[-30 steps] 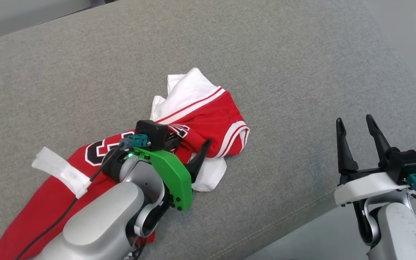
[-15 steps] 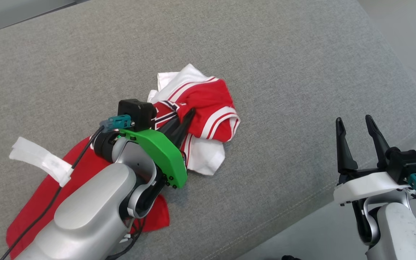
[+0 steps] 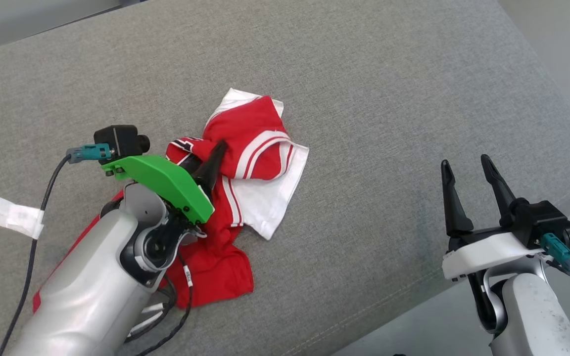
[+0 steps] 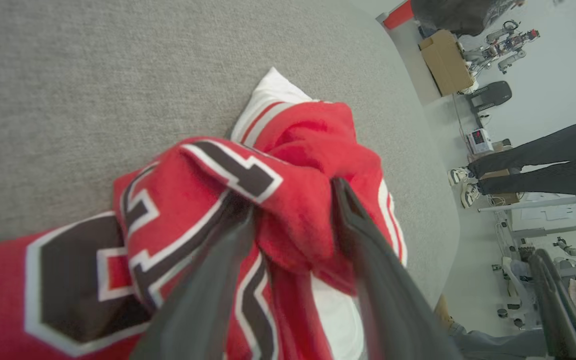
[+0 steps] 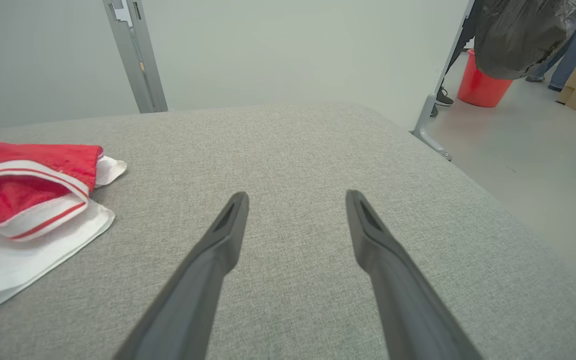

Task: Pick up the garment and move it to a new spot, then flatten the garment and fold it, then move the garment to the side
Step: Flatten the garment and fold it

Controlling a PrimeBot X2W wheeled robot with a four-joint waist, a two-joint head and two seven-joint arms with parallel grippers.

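A red and white garment (image 3: 255, 148) with black numbers lies bunched on the grey cushion (image 3: 364, 99). My left gripper (image 3: 208, 155) is at its left part, fingers pointing toward the heap. In the left wrist view a thick fold of the red garment (image 4: 288, 150) is pinched between the two dark fingers (image 4: 368, 250) of the left gripper (image 4: 293, 200). My right gripper (image 3: 465, 163) stands open near the cushion's right front edge, apart from the cloth. The right wrist view shows the right gripper (image 5: 295, 197) with nothing in it and the garment (image 5: 18, 190) at its left.
The cushion's front edge (image 3: 389, 306) runs diagonally at lower right, with floor beyond. White tape (image 3: 3, 215) wraps the left arm's cable. A person's legs (image 4: 543, 165), a cardboard box (image 4: 445, 62), a red bucket (image 5: 483, 82) and a metal frame post (image 5: 135, 55) stand off the cushion.
My left gripper has closed on a fold of the garment and drawn it leftward, bunching the cloth. The right gripper stays open in place.
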